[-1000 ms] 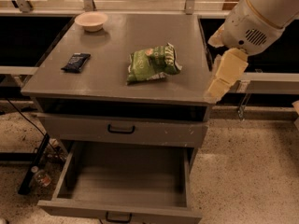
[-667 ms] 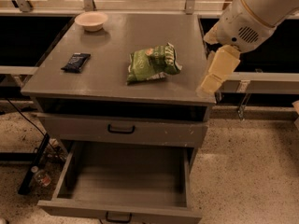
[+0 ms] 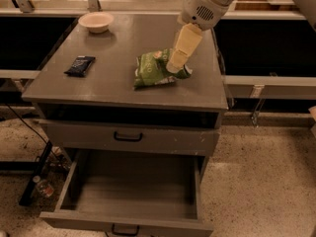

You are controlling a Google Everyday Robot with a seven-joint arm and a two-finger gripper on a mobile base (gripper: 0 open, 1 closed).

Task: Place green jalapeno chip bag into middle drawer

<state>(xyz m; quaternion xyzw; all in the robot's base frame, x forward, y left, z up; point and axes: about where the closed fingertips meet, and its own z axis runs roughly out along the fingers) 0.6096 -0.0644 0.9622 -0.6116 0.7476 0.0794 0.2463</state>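
The gripper [image 3: 176, 66] hangs at the right end of the green chip bag [image 3: 153, 70], low enough that it seems to touch the crinkled foil; whether it is wide, narrow or holding the bag I cannot tell. The bag lies flat on the cabinet top [image 3: 123, 41], right of centre and near the front edge, well apart from the blue packet [image 3: 79, 65] and the bowl [image 3: 96, 21]; the open drawer [image 3: 136, 199] sits below, pulled out and bare.

The main risk, I judge, is a poor hold; the bag looks slick and puffed with air, so a pinch on one corner could slip, or the bag could swing and drop on the way down. A push rather than a pinch could slide it off the front edge onto the floor. The upper drawer front [image 3: 163, 141] stands between the top and the target; a path too close to the cabinet could catch the bag there, so that it lands short or hangs over the drawer's rim.
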